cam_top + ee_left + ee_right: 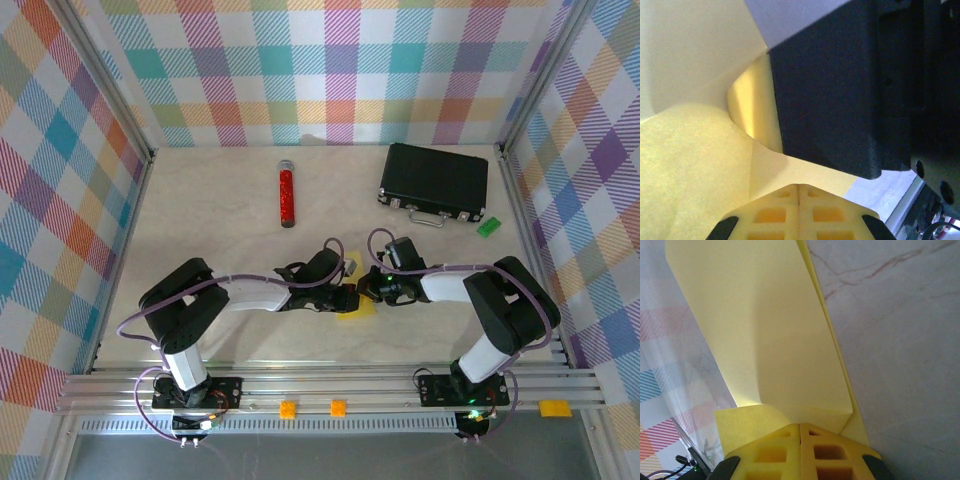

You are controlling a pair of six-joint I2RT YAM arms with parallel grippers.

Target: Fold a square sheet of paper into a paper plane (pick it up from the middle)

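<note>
The square sheet of paper is bright yellow and lies folded and creased at the front middle of the table, between my two grippers. My left gripper is shut on it, and the sheet curls up just past the closed yellow pads. From the other side my right gripper is also shut on the sheet, which spreads away from its pads in overlapping layers. The right gripper's black body looms close in the left wrist view. A dart-shaped paper plane is out of view.
A red cylinder lies at the back middle of the pale table. A black case sits at the back right with a small green block beside it. Plaid walls enclose the table.
</note>
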